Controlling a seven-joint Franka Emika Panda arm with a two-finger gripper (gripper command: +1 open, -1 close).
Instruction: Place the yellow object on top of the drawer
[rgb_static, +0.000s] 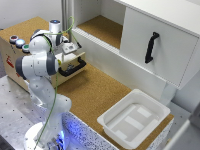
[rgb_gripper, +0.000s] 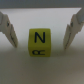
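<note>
The two pale fingers (rgb_gripper: 9, 30) stand apart, one on each side of the small yellow cube marked with a black N (rgb_gripper: 39, 43), with a gap on both sides, touching neither face. The gripper (rgb_gripper: 41, 30) is thus empty above it. The cube rests on a pale surface; in the exterior view the arm partly hides it, though the wrist hangs over the tan wooden box with round coloured buttons (rgb_static: 11, 52), above its light-wood drawer with the black bar handle (rgb_static: 73, 66). I judge it either just released there or about to be grasped. If released, the next move is a straight lift clear without nudging the cube.
</note>
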